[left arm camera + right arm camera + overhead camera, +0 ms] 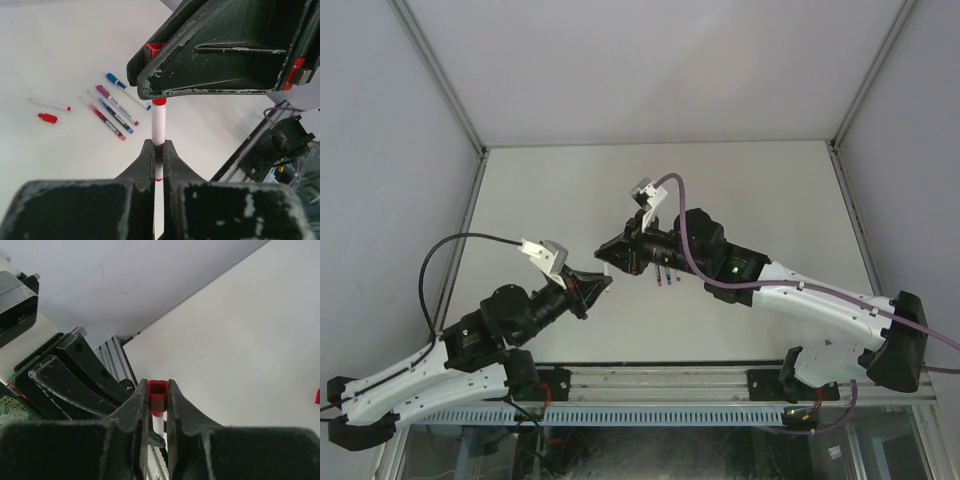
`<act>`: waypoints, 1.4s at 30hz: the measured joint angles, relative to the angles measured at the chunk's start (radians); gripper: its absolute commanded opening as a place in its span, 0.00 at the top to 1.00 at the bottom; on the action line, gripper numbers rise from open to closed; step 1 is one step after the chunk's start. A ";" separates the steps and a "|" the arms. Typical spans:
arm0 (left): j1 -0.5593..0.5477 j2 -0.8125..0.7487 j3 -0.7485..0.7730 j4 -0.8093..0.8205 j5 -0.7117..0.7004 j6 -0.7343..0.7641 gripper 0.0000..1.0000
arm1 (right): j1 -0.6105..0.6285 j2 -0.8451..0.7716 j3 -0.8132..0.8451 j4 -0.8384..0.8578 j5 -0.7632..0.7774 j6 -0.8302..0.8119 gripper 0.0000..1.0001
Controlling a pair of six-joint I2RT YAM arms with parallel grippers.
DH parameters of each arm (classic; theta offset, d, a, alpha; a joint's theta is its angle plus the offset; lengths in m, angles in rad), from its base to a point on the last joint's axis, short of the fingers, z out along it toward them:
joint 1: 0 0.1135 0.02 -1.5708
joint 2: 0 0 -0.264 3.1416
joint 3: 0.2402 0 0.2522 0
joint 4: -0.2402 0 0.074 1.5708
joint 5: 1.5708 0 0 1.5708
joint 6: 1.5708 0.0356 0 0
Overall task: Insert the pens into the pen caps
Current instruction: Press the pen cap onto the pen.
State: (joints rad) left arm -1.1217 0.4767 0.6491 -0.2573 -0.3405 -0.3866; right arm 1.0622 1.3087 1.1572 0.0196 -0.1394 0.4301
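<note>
Left wrist view shows my left gripper (158, 145) pressed together on the white barrel of the held pen (159, 125), which stands up between the fingers toward the right gripper (145, 80) just above it. A red band sits on the barrel right under the right gripper's fingers.

From the right wrist camera, the right gripper (158, 384) is pinching the red cap (158, 397) between its fingertips, and the white barrel runs out of the cap's lower end. I cannot tell from these views how far the pen is seated in the cap.

On the top camera the left gripper (603, 280) and right gripper (605, 250) meet tip to tip above the middle of the table (750, 190), nearer the near edge than the far one.

Four loose pens (116, 110) lie side by side on the table, just right of that meeting point in the top view. In the left wrist view a fifth pen (49, 103) with a small red tip lies apart from them, with a loose red cap (47, 118) just beside it.
</note>
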 measured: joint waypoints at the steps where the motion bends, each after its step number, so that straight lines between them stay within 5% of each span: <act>1: 0.000 0.002 0.000 -0.006 0.005 0.005 1.00 | 0.005 -0.007 -0.014 0.007 0.012 0.005 1.00; 16: -0.013 0.018 0.008 -0.061 0.109 0.004 1.00 | 0.100 -0.127 -0.219 0.148 0.192 0.055 1.00; 37: -0.022 0.000 0.008 -0.153 0.260 0.004 1.00 | 0.193 -0.187 -0.478 0.456 0.229 0.021 1.00; 42: -0.024 -0.002 0.008 -0.166 0.229 0.016 1.00 | 0.211 -0.166 -0.439 0.391 0.305 0.058 1.00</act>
State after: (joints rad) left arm -1.1454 0.4744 0.6571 -0.4232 -0.1120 -0.3702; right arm 1.2736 1.1423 0.7185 0.4110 0.1654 0.4885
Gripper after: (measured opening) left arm 0.027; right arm 0.113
